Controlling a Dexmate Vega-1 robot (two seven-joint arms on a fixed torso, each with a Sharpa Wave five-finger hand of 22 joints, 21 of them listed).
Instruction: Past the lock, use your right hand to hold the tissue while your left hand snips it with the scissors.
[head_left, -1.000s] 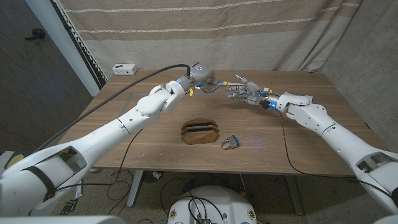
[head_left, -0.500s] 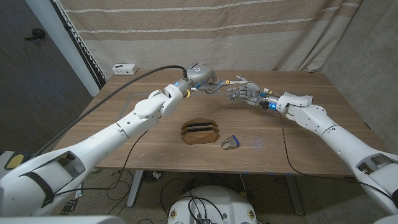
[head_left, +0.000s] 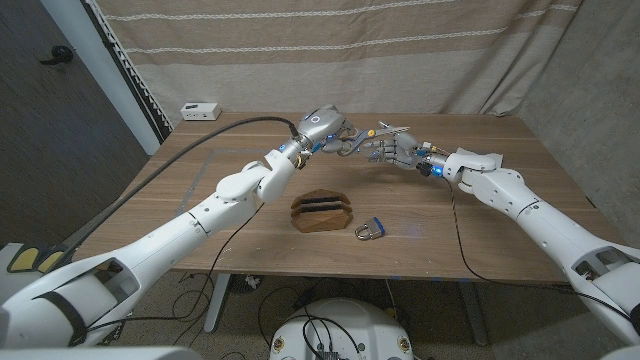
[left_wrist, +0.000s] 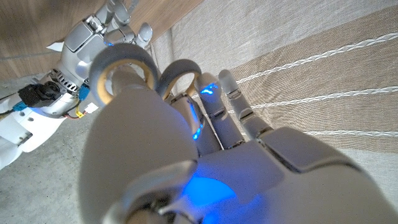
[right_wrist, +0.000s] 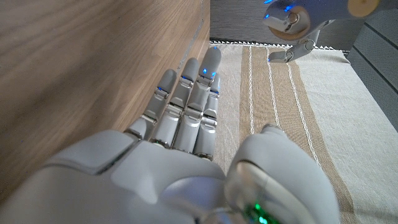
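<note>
Left hand (head_left: 335, 138) gripping scissors (left_wrist: 134, 71), right hand (head_left: 396, 150) empty, both raised.

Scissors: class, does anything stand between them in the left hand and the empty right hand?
Nothing visible does. The left hand holds the scissors right beside the empty right hand. The lock lies nearer on the table, clear of both.
</note>
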